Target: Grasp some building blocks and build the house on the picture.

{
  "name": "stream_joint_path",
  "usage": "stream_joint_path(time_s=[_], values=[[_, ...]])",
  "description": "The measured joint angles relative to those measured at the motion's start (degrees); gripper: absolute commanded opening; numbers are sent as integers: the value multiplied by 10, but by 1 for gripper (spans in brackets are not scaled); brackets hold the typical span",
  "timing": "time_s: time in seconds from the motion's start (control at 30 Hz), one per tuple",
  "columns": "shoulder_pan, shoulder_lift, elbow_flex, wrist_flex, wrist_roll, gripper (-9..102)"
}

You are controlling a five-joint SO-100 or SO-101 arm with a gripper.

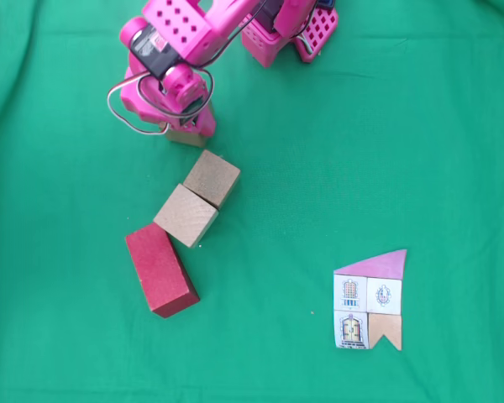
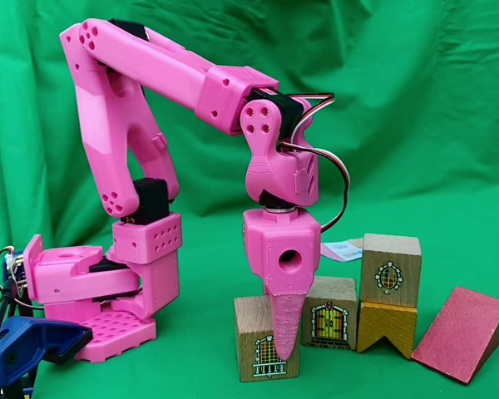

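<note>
In the side fixed view my pink gripper (image 2: 276, 345) points straight down over a tan cube (image 2: 254, 337) with a window print. One finger (image 2: 285, 320) lies down the cube's near face and the other is hidden behind it, so the grip is unclear. From above, the gripper (image 1: 183, 124) covers most of that cube (image 1: 187, 138). A second cube (image 1: 212, 178) (image 2: 330, 312) carries a door print. A third cube (image 1: 186, 215) (image 2: 390, 270) rests on a yellow notched block (image 2: 387, 327). The dark-red block (image 1: 161, 269) (image 2: 460, 332) lies to their right in the side view. The house picture (image 1: 370, 300) lies flat at the lower right.
The arm's base (image 1: 286, 34) (image 2: 108, 291) stands at the top edge of the overhead picture. A blue clamp (image 2: 25, 345) and wires sit at the left of the side view. Green cloth (image 1: 386, 151) covers the table and rises as a backdrop.
</note>
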Motion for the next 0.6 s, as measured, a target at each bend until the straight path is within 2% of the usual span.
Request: stream_joint_path(time_s=[0.6], values=[[-2,214,94,15,0,21]])
